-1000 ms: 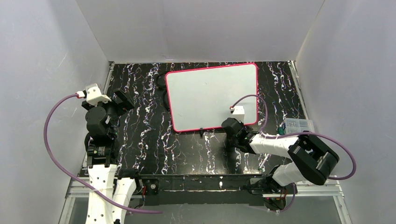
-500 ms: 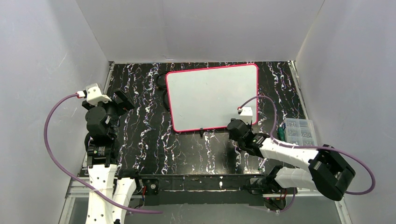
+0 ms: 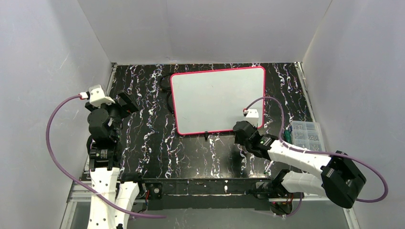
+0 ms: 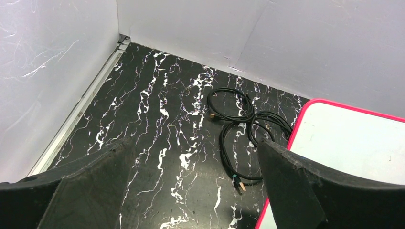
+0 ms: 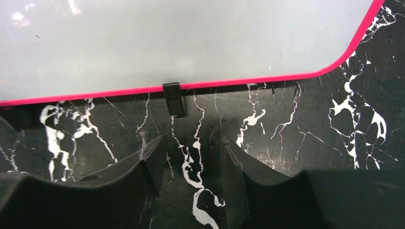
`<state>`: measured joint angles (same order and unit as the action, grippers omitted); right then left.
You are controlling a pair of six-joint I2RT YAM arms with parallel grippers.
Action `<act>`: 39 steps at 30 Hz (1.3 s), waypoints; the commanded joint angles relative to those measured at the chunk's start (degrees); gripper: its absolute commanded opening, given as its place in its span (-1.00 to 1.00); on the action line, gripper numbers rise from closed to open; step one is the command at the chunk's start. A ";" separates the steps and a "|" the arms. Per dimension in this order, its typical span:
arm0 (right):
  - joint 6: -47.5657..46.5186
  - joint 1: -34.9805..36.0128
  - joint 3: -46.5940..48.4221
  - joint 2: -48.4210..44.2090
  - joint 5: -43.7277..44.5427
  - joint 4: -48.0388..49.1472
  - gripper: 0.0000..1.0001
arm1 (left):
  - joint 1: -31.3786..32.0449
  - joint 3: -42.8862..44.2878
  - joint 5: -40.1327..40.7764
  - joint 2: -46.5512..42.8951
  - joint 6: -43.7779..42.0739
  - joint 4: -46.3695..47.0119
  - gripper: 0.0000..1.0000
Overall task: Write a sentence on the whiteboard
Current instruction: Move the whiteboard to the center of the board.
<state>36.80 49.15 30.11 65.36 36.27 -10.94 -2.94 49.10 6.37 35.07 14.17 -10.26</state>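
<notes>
Whiteboard (image 3: 215, 98), large, flat and rectangular, with a glossy white face and a thin pink-red rim with rounded corners, lies flat on the black white-veined marble-pattern table (image 3: 153, 143). It sits toward the far side, right of centre, turned slightly askew. Its face reads as plain white in all three views.

The right gripper (image 5: 192, 140) sits low over the table just short of the board's near edge, close to the near right corner. Its two black fingers stand partly apart with only tabletop between them, clamped on nothing. A small black ribbed clip (image 5: 173, 98) on the pink-red rim lies just ahead of the gap between the fingers, apart from both.

The left gripper (image 4: 195, 143) hangs above the table's left side, well apart from the board, fingers spread wide and empty. Beyond them a thin black cable coiled in loops (image 4: 239, 124) lies on the table, just beside the board's left rim.

A clear plastic compartment box (image 3: 305, 135) rests near the table's right edge, with a small green object (image 3: 286, 135) just beside it; what that object is cannot be told.
</notes>
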 commanded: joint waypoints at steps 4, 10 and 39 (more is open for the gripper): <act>5.40 -0.95 8.67 -1.84 -1.51 -15.66 0.08 | -0.16 -0.85 -0.95 0.17 0.06 1.46 0.97; 5.43 -10.41 9.56 -6.18 -11.00 -24.51 0.12 | 0.31 -1.00 -5.29 0.09 -0.68 2.05 0.97; 8.94 -48.62 5.60 -2.84 -20.79 -36.91 0.46 | 10.10 0.38 -13.26 7.29 -2.33 -0.72 0.97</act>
<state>44.71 0.84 37.95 61.63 17.34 -49.71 6.26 48.40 -8.54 42.87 12.80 -10.74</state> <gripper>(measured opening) 0.748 0.983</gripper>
